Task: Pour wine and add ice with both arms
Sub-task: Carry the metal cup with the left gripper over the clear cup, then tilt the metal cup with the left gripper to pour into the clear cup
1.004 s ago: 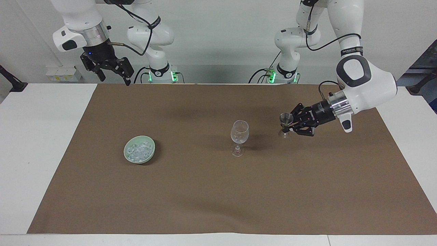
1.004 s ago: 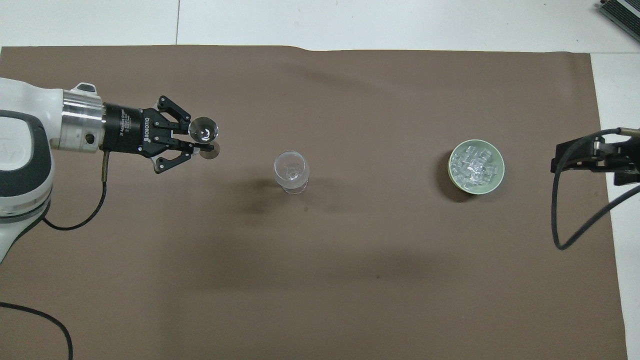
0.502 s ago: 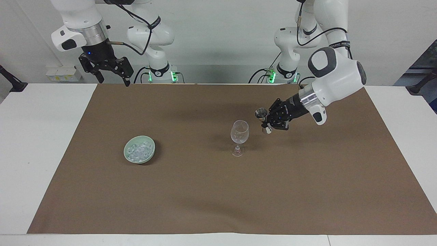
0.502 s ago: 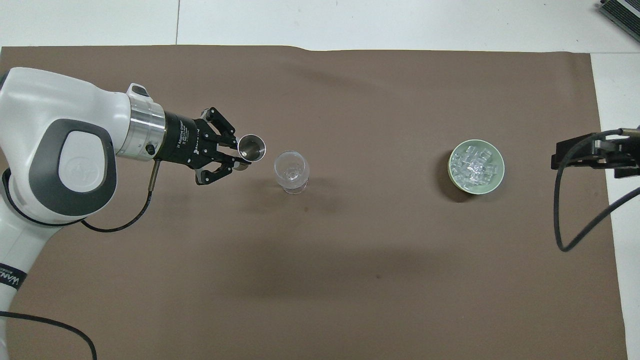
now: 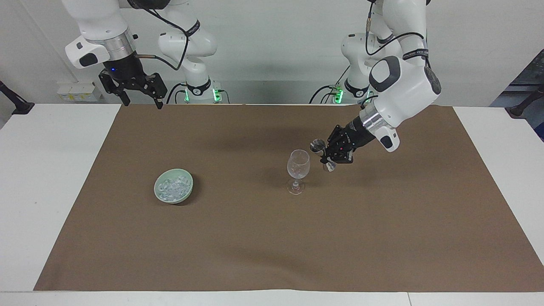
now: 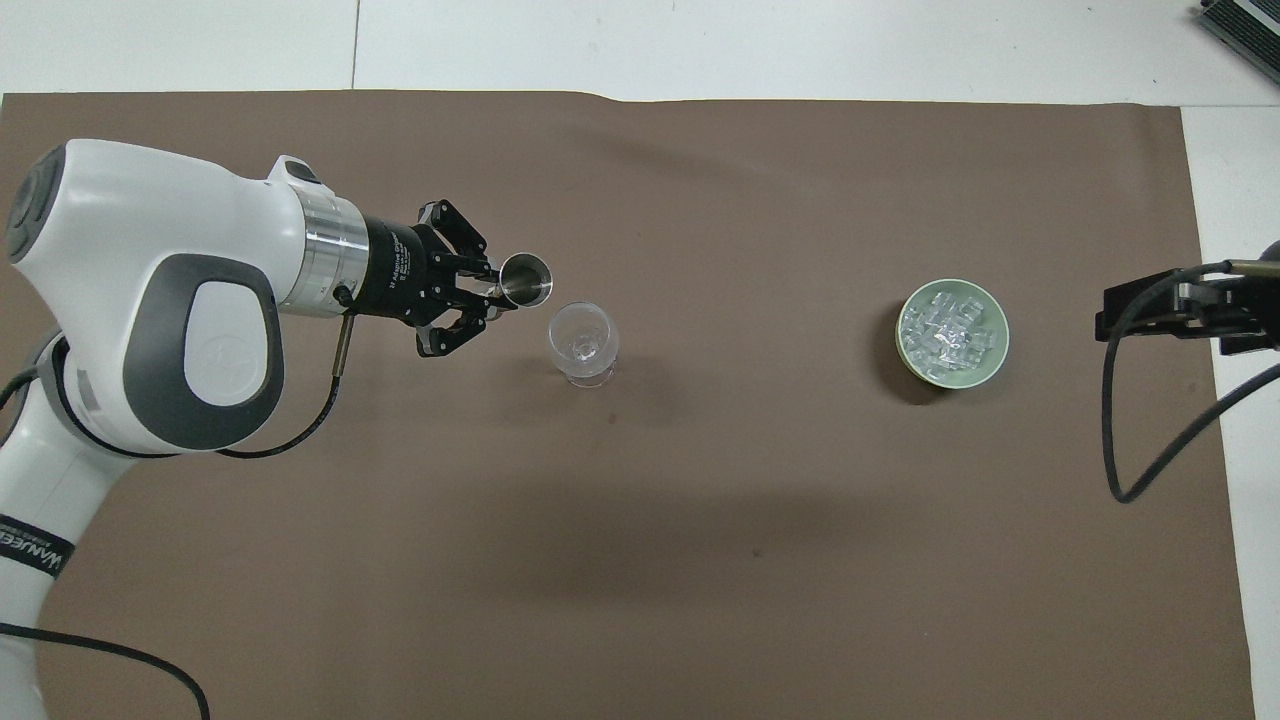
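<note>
A clear stemmed wine glass [image 5: 298, 165] stands upright mid-table; it also shows in the overhead view [image 6: 582, 340]. My left gripper [image 5: 325, 157] is shut on a metal double-ended jigger [image 5: 317, 147] and holds it in the air, close beside the glass's rim, toward the left arm's end. From above, the jigger's open cup [image 6: 525, 278] sits just short of the glass. The ice [image 5: 171, 186] lies in a pale green bowl [image 5: 174, 200] toward the right arm's end. My right gripper [image 5: 142, 102] waits open and empty, high above the mat's edge at the right arm's end.
A brown mat [image 5: 272, 238] covers most of the white table. In the overhead view the bowl [image 6: 950, 379] with ice [image 6: 948, 330] lies beside the right gripper [image 6: 1190, 310], whose black cable [image 6: 1125, 450] hangs over the mat.
My left gripper has carried the jigger from the left arm's end of the mat up to the wine glass. The right arm has barely shifted.
</note>
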Controlling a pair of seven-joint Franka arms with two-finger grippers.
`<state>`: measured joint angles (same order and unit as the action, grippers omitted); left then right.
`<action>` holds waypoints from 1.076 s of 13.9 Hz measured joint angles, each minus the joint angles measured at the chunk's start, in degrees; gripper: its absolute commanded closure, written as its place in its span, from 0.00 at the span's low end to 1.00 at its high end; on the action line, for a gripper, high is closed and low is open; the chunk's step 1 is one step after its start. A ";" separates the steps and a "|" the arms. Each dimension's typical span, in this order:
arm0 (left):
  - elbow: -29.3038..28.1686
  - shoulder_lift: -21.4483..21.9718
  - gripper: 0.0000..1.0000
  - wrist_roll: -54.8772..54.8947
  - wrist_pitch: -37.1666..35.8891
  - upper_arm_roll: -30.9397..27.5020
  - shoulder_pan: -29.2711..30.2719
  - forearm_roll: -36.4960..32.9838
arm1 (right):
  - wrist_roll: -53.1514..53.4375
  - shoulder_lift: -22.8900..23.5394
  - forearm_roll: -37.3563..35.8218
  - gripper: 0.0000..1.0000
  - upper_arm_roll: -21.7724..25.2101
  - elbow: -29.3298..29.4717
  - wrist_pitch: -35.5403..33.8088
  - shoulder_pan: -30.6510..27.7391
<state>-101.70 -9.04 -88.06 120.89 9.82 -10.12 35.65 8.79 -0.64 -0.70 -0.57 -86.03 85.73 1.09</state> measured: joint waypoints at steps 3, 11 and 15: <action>0.05 -0.08 1.00 -0.72 0.55 0.07 -2.13 -3.99 | -1.55 0.36 0.00 0.00 0.00 -0.08 0.01 0.00; 0.05 -0.17 1.00 -0.87 2.00 0.14 -4.77 -12.09 | -2.46 0.53 0.00 0.00 0.00 -0.22 0.01 0.00; 0.05 -0.20 1.00 -0.87 3.63 0.13 -5.72 -15.39 | -3.64 0.89 0.00 0.00 0.00 -0.44 1.13 0.00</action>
<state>-101.66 -9.24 -88.94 124.52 9.95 -15.85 20.26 5.15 0.26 -0.70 -0.57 -86.47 86.86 1.09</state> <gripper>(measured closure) 0.789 0.000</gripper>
